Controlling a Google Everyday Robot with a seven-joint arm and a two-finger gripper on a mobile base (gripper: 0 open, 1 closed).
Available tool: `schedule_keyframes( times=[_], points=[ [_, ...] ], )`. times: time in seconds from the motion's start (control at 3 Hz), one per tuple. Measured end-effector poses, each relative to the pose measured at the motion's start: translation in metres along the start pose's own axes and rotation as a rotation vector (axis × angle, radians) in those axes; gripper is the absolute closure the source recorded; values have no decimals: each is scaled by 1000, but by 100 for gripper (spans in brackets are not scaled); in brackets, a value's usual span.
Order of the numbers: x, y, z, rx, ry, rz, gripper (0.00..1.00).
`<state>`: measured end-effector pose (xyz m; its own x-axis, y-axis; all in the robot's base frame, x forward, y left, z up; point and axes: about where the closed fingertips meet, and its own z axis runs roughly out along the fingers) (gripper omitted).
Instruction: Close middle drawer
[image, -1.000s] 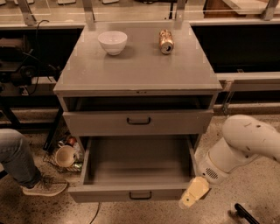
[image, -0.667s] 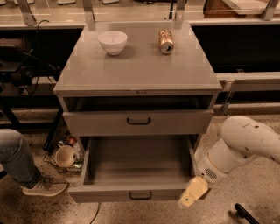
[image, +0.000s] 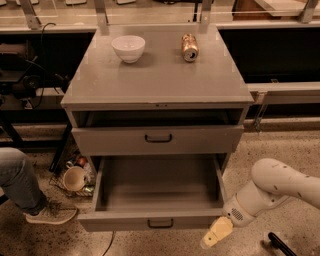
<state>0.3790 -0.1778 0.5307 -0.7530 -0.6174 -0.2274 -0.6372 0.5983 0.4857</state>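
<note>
Far left: one person's leg (image: 17, 182) in jeans, with one shoe (image: 50, 215) flat on the floor. It stands clear of the drawer's travel. Just beside it, one cup (image: 74, 178) lies tipped among floor clutter, near the left side of the drawers but apart from them.

On the grey surface (image: 160, 85): one white bowl (image: 128, 47), upright, left of centre at the back. It is set away from the front edge and has no part in the task.

Drawers in view: two, each with one black handle.
- The upper drawer (image: 115, 141) has a taller front and is ajar by a small gap.
- The middle drawer (image: 120, 222) is below it, pulled far out toward the camera. Its deep box is exposed and looks empty. Its low front panel carries a small bar handle (image: 160, 223).

Judgement: the task is not yet done, since the whole box has to travel back in.

Right of the bowl: one gold can (image: 189, 47), lying on its side near the back of the surface.

Lower right: one end effector (image: 215, 234), low and just beside the right end of the middle drawer's front panel. Whether it touches the panel is unclear, and whether it is open or closed cannot be told. Judgement: it sits too far to the right for a push to go straight along the slides. An off-centre push at this end could skew the drawer. One white arm (image: 280, 187) reaches in from the right.
</note>
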Motion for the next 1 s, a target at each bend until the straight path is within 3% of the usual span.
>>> schedule_keyframes(
  times=[0.33, 1.0],
  points=[
    [17, -27, 41, -14, -62, 68, 26],
    [-4, -66, 74, 86, -190, 56, 72]
  ],
)
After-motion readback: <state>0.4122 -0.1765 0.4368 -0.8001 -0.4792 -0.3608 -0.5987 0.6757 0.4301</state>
